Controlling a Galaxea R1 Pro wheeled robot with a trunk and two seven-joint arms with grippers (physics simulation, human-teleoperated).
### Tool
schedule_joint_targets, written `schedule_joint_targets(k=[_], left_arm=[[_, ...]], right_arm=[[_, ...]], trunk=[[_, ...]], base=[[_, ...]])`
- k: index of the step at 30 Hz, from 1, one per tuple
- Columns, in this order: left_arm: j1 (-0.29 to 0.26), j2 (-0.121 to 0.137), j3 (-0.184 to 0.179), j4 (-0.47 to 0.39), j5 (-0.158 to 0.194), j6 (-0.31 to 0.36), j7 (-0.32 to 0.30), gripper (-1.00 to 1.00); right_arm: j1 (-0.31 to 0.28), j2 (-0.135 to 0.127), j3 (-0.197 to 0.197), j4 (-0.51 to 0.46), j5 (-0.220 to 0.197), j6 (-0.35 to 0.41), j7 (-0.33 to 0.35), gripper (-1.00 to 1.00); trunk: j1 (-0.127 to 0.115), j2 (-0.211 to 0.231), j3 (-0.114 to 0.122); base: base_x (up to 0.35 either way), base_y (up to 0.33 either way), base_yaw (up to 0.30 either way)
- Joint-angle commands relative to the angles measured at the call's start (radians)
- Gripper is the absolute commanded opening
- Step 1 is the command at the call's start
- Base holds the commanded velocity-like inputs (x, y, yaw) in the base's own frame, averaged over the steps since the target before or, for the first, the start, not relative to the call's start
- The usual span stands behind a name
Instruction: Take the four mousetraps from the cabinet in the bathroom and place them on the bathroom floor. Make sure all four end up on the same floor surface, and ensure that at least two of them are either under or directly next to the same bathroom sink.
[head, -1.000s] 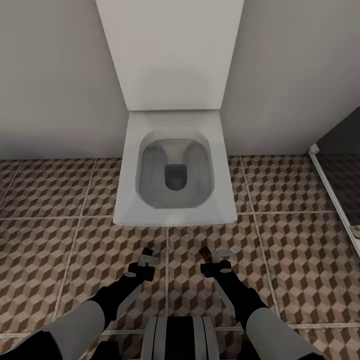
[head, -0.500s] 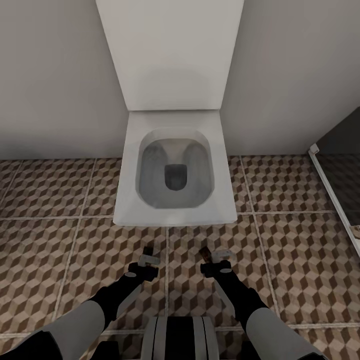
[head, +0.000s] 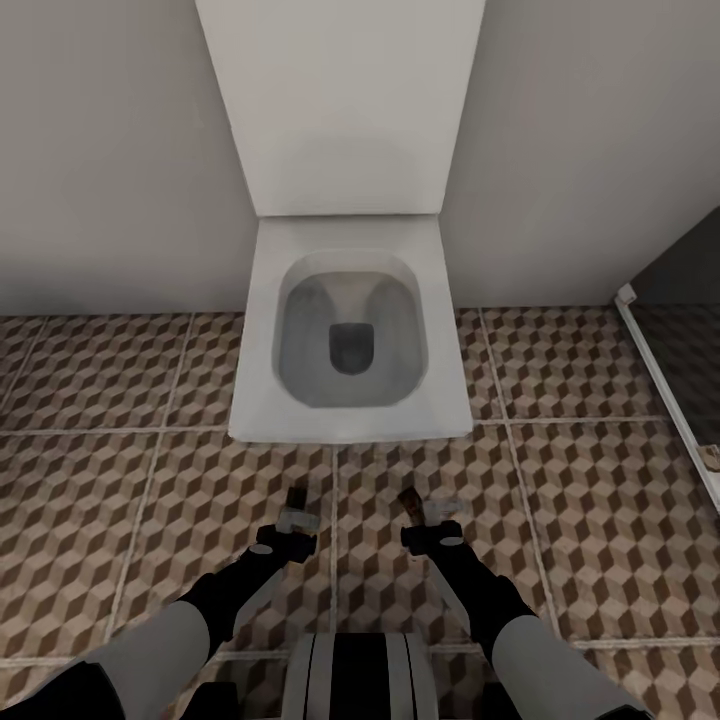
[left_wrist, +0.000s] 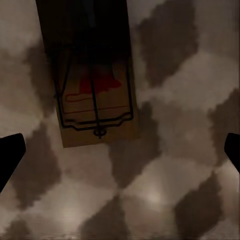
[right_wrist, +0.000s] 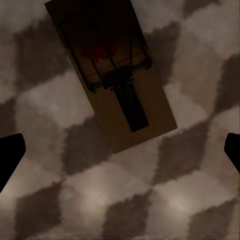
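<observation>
Both grippers, left (head: 296, 512) and right (head: 420, 508), hang spread wide, each over a mousetrap (left_wrist: 92, 82) (right_wrist: 116, 75) lying flat on the floor (head: 600, 520) before a toilet (head: 348, 340).

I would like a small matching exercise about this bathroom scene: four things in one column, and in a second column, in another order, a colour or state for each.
Things:
1. toilet
2. bathroom floor
3. mousetrap in the left wrist view
4. left gripper

Colour or state:
A. brown board with dark wire and a red patch
B. white, lid raised against the wall
C. open, fingertips wide apart
D. brown, beige and white cube pattern

Pairs: 1-B, 2-D, 3-A, 4-C
</observation>
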Motion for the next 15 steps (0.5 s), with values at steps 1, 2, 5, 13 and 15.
schedule_joint_targets(k=[1,2,5,13,15], left_arm=[[-0.001,0.001,-0.008,-0.002,0.008,0.004,0.009,1.00],[-0.001,0.001,-0.008,-0.002,0.008,0.003,0.009,1.00],[-0.001,0.001,-0.008,-0.002,0.008,0.004,0.009,1.00],[-0.001,0.001,-0.008,-0.002,0.008,0.003,0.009,1.00],[-0.001,0.001,-0.008,-0.002,0.008,0.003,0.009,1.00]], right_arm=[[-0.001,-0.001,0.007,-0.002,-0.009,0.005,-0.009,1.00],[-0.001,-0.001,0.007,-0.002,-0.009,0.005,-0.009,1.00],[-0.001,-0.001,0.007,-0.002,-0.009,0.005,-0.009,1.00],[0.000,-0.001,0.008,-0.002,-0.009,0.004,-0.009,1.00],[0.000,-0.001,0.007,-0.002,-0.009,0.004,-0.009,1.00]], trunk=[[-0.001,0.000,0.000],[-0.001,0.000,0.000],[-0.001,0.000,0.000],[-0.001,0.000,0.000],[-0.001,0.000,0.000]], base=[[-0.229,0.000,0.000],[-0.250,0.000,0.000],[-0.283,0.000,0.000],[-0.320,0.000,0.000],[-0.331,0.000,0.000]])
